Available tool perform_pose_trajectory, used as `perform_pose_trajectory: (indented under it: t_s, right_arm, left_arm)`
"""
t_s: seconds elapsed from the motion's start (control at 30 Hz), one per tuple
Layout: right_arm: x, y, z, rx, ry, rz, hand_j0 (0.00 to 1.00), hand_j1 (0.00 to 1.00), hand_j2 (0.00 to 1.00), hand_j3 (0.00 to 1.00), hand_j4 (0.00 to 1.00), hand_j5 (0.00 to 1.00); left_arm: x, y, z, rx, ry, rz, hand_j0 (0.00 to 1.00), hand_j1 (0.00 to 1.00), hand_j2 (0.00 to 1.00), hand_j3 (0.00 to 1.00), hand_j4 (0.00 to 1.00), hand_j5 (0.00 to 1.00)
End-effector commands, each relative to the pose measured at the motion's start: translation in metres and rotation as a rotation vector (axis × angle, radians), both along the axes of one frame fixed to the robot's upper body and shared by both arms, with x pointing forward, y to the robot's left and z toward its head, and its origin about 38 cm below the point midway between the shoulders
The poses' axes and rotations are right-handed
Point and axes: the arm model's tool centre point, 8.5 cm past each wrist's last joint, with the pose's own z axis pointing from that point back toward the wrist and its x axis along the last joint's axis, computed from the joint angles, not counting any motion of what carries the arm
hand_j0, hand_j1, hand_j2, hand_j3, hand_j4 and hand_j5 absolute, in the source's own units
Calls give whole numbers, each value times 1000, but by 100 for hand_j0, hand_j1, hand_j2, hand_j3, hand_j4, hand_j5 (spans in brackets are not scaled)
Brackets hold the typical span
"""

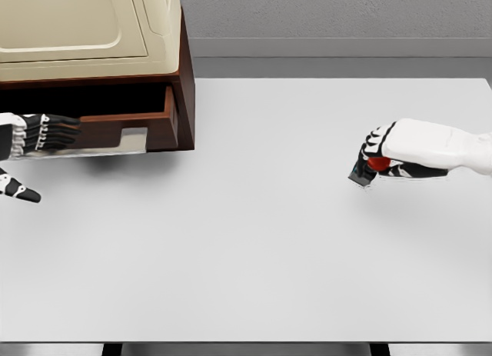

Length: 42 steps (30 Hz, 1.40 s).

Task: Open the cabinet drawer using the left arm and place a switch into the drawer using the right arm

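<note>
Table holds the cabinet at far left — its drawer is pulled out, so opening looks done. Left hand sits at the drawer front, fingers extended, gripping nothing. Right hand is closed around the switch at right, well apart from the drawer — transfer and drop remain.

Bright, even, diffuse light from above, soft faint shadow under the cabinet on the white table, deep shade inside the open drawer, no glare, clean simulator render, slight softness throughout, no edge distortion
</note>
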Motion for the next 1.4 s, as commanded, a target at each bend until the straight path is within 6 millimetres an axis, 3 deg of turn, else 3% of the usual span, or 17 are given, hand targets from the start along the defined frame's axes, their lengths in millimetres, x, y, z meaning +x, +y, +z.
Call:
perform_pose_trajectory:
  t_s: [0.0,0.37,0.7,1.2,1.37]
  right_arm:
    - [1,11,-14,8,28,17,48,48,48,48,48,48]
    - [16,56,-6,5,-13,117,48,48,48,48,48,48]
    - [26,77,-1,-7,-34,160,48,48,48,48,48,48]
    - [41,124,21,-21,-82,261,47,47,47,47,47,47]
    - [43,130,31,-19,-106,273,47,47,47,47,47,47]
  left_arm:
    - [-1,2,2,0,0,6,100,100,100,100,100,100]
    - [-6,8,5,-53,34,40,100,100,100,100,100,100]
    - [-10,16,6,-54,87,82,100,100,100,100,100,100]
    - [-9,16,6,-58,103,89,100,100,100,100,100,100]
    - [-9,16,6,-58,102,89,100,100,100,100,100,100]
